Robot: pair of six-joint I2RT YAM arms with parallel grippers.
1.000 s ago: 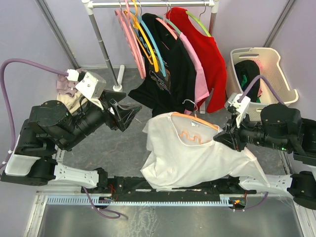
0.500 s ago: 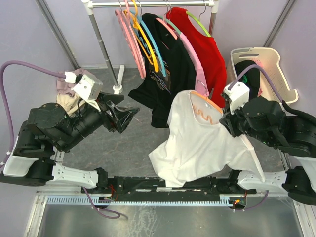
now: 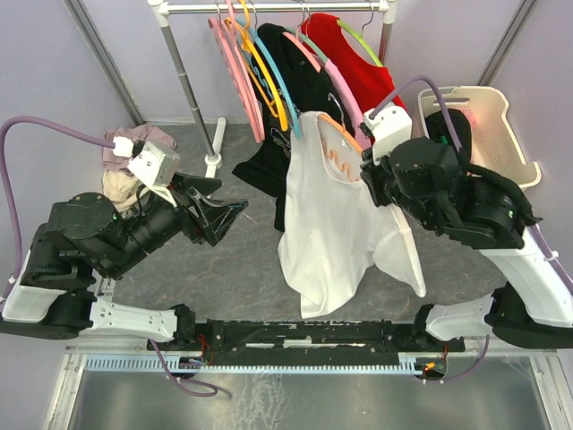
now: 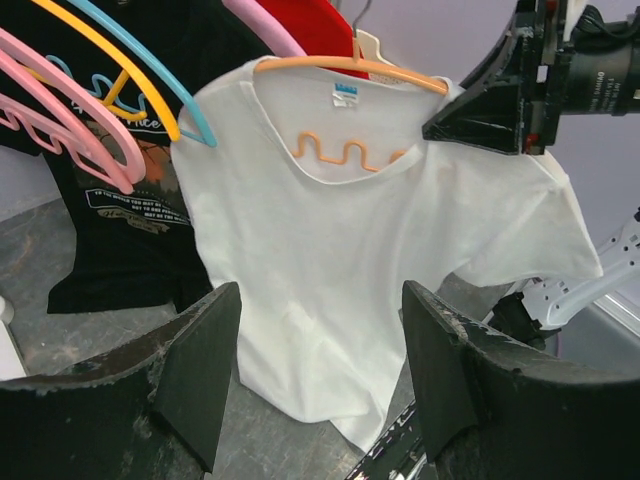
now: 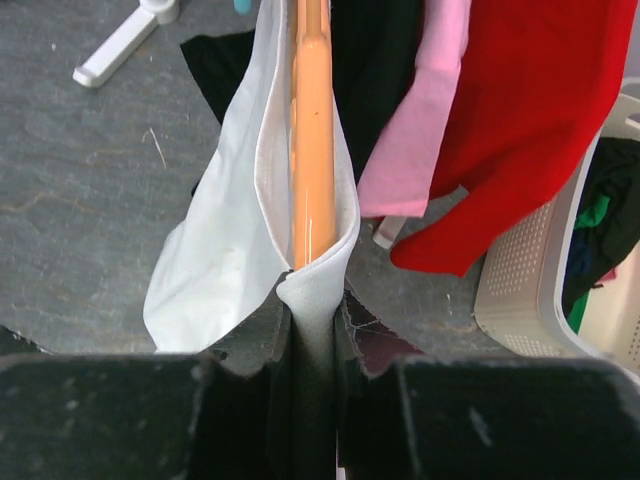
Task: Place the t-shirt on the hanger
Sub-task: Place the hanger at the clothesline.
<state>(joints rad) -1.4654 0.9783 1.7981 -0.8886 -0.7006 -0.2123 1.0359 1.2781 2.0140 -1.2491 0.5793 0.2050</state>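
Observation:
The white t-shirt [image 3: 327,215] hangs on the orange hanger [image 3: 338,139], held up in the air in front of the rack. My right gripper [image 3: 369,175] is shut on the shirt's shoulder with the hanger's arm inside it. In the right wrist view the white cloth [image 5: 235,250] folds over the orange arm [image 5: 313,140] between the closed jaws. My left gripper [image 3: 235,208] is open and empty, left of the shirt and apart from it. In the left wrist view the t-shirt [image 4: 350,250] shows its blue label and the hanger [image 4: 352,68] with its wavy bar.
A clothes rail [image 3: 269,7] at the back carries pink hangers [image 3: 235,72], a yellow-orange hanger [image 3: 261,67], a black printed shirt [image 3: 300,134], a pink shirt [image 3: 358,134] and a red shirt [image 3: 372,90]. A white laundry basket [image 3: 501,134] stands at right. Crumpled clothes [image 3: 121,166] lie at left.
My right arm has carried the hanger and t-shirt back and left toward the rail. The shirt now hangs down. My left gripper has barely moved.

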